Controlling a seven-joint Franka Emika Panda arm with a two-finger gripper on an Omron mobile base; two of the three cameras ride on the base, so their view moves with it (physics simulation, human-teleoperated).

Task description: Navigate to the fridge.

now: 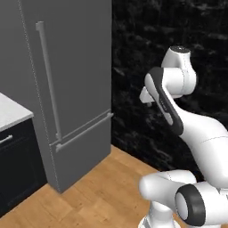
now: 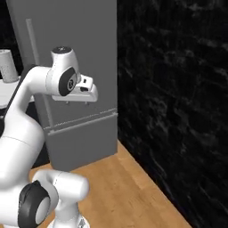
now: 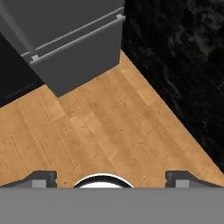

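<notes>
Even, diffuse rendered lighting; soft-edged, slightly blurred frames; faint shading on the fridge [image 1: 71, 67]; dark wall [image 2: 178, 98] without glare.

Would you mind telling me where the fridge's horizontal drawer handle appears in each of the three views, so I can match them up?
Left base view: the drawer handle slants across the fridge, left of centre, below the vertical handle.
Right base view: it runs below the arm's wrist, left of centre.
Hand view: it crosses the top, slanting up to the right.
Shared landmark: the black wall beside the fridge's right edge.
</notes>
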